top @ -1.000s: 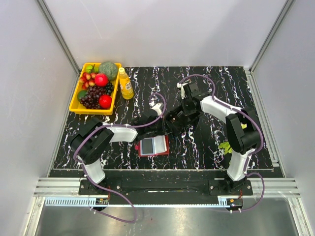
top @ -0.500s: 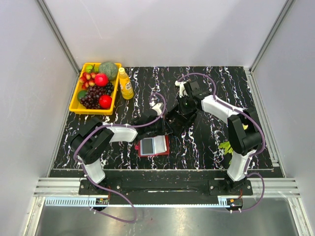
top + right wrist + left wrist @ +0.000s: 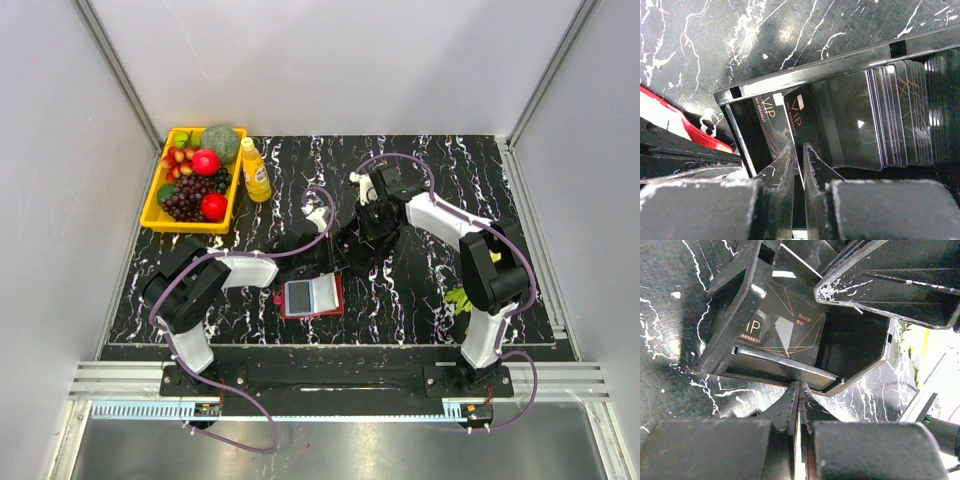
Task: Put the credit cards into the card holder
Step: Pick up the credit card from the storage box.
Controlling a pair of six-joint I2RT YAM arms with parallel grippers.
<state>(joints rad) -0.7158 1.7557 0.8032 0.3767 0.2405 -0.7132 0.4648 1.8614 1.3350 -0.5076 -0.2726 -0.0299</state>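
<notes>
The card holder [image 3: 322, 296], a dark red wallet, lies open near the table's front with a pale credit card [image 3: 298, 296] on its left panel. Its red edge [image 3: 705, 136] shows in the right wrist view. Just behind it stands a black tray [image 3: 805, 75] holding several dark glossy credit cards [image 3: 890, 115] on edge. My right gripper [image 3: 799, 146] hangs over the tray's left end, fingers slightly apart, with the thin edge of a VIP card [image 3: 790, 112] between them. My left gripper [image 3: 799, 385] is shut, tips against the tray's near wall [image 3: 785, 367], and a VIP card [image 3: 785, 322] lies inside.
A yellow basket [image 3: 152, 208] of fruit and an orange bottle [image 3: 255, 170] stand at the back left. A small green thing [image 3: 458, 298] lies by the right arm's base. Both arms crowd the tray at the middle of the black marbled table [image 3: 450, 170].
My right gripper has shifted a little to the left over the tray and its fingers have parted slightly. The left arm and the wallet have stayed put.
</notes>
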